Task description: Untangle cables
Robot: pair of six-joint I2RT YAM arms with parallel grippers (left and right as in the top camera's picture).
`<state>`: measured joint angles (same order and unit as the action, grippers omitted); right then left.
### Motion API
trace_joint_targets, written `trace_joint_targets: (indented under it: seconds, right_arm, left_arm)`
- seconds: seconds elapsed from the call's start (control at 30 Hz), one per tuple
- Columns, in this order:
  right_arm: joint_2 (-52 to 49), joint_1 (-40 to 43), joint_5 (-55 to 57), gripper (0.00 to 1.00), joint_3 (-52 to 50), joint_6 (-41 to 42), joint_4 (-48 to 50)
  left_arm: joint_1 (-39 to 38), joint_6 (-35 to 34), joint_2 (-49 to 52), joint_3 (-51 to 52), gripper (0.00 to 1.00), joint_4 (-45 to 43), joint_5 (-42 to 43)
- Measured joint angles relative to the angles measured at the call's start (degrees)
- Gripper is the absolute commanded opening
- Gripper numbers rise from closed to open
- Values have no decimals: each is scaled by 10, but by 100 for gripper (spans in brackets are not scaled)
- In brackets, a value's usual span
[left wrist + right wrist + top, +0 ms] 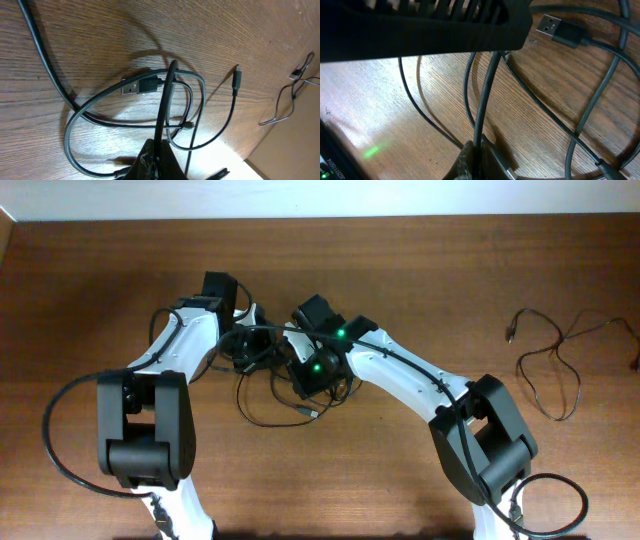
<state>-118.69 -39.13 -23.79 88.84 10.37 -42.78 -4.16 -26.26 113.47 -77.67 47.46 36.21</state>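
Observation:
A tangle of thin dark cables [268, 385] lies at the table's middle, between both arms. My left gripper [247, 352] is shut on one dark strand [164, 115] that runs up from its fingertips [161, 152]. Under it lie a grey loop [75, 135], a USB plug [137, 86] and a small plug [236, 80]. My right gripper [303, 368] is shut on a dark strand [487, 85] rising from its fingertips [478, 156]. A USB plug [560, 29] and crossing cords [592, 107] lie to its right.
A separate thin cable [552, 362] sprawls loosely at the table's right side; it also shows in the left wrist view [292, 87]. The left arm's black body [420, 25] hangs just left of the right gripper. Thick arm cables [60, 430] loop near both bases.

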Motion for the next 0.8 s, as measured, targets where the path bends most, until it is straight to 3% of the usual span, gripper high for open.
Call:
trace_joint_targets:
  seconds: [0.1,0.17,0.3,0.37,0.47,0.5,0.53,0.6,0.8]
  right_arm:
    - [1,4,2,4,0,0,1]
    - [24,9,4,4,-4,0,-15]
    - [129,11,4,4,-7,1,-29]
    - [156,11,4,4,-7,11,-33]
    - [172,11,-2,4,-8,43,-17]
    - [175,11,-14,4,-8,49,-7]
    - [183,11,-32,4,-8,56,6]
    - [206,12,-50,4,-9,62,13]
    - [305,63,-61,4,3,64,55]
  left_arm:
    - [-5,-4,0,0,11,2,-45]
    - [-8,-6,0,0,27,-2,-99]
    - [-5,-8,0,0,71,-2,-162]
    - [-5,-10,0,0,73,-6,-172]
    - [-4,-19,0,0,70,-19,-179]
    - [-3,-20,0,0,55,-19,-182]
    - [-2,-20,0,0,32,-18,-188]
    - [-2,-16,0,0,11,-17,-198]
    - [-2,-8,0,0,0,-17,-204]
